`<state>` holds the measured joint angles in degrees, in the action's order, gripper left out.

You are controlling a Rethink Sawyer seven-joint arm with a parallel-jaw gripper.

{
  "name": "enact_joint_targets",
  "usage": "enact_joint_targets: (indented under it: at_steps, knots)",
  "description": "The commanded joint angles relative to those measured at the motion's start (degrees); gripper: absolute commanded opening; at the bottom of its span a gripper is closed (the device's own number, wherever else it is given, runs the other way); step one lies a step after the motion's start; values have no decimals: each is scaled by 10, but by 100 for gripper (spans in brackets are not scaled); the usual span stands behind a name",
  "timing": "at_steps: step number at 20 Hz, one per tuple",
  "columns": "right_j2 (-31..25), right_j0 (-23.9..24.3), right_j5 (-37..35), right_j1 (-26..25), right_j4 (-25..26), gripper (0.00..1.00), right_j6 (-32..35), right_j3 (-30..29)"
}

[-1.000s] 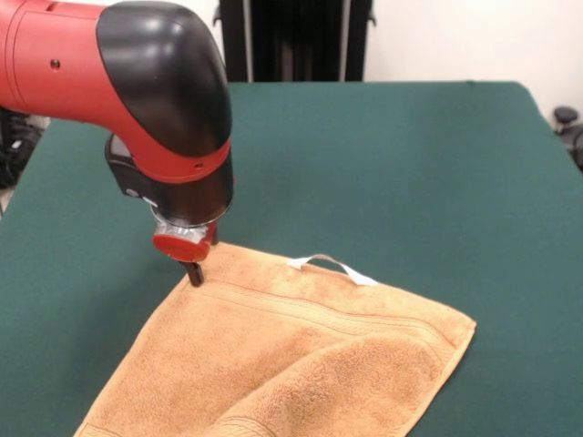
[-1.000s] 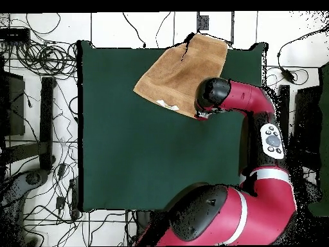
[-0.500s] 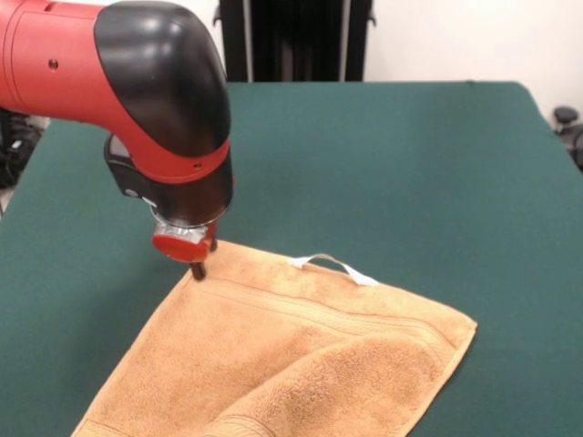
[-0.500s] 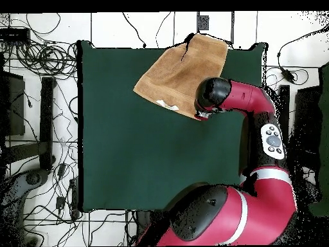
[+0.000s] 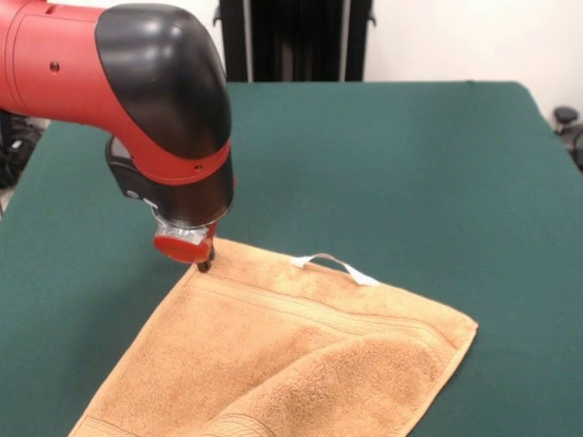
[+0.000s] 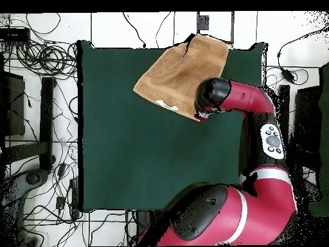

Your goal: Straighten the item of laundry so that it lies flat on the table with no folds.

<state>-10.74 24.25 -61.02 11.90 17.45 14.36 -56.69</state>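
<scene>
A dark green felt-covered tabletop point(image 5: 392, 173) fills most of the front view. Behind it stands a white wall with a black frame or stand at twelve o'clock. In the overhead view the tabletop point(image 6: 141, 154) sits on a pale tiled floor point(image 6: 115, 26), with tangled black cables point(image 6: 45, 58) strewn along the nine o'clock side. No brand names, labels or readable writing can be made out anywhere.

A golden-tan terry towel point(image 5: 291, 355) lies near the tabletop's six o'clock edge in the front view, running out of the picture at the bottom. It is turned at an angle to the table's edges. Woven band stripes run across it near its upper hem, and a small white loop tag point(image 5: 332, 267) stands up from that hem. A thick fold rises across the lower middle of the towel, so it is not flat. In the overhead view the towel point(image 6: 183, 74) lies toward twelve o'clock, one corner reaching past the table's edge.

The red and black arm point(image 5: 137, 100) comes in from ten o'clock in the front view. Its jaws point(image 5: 204, 264) meet the towel's corner at about ten o'clock from the towel's middle. They are dark and mostly hidden under the wrist, so it cannot be told whether they are apart or together.
</scene>
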Motion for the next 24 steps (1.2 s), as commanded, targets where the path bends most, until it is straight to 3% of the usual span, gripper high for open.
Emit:
enact_joint_targets:
  at_steps: [1,8,19,22,24]
  knots:
    - [-27,-21,-12,-22,-3,0,79,-43]
    - [-14,-25,-33,-11,2,0,81,-56]
    - [15,-19,-57,45,17,0,67,-151]
    - [1,-7,-41,42,6,0,67,-153]
    - [-21,-4,-18,11,-4,0,66,-117]
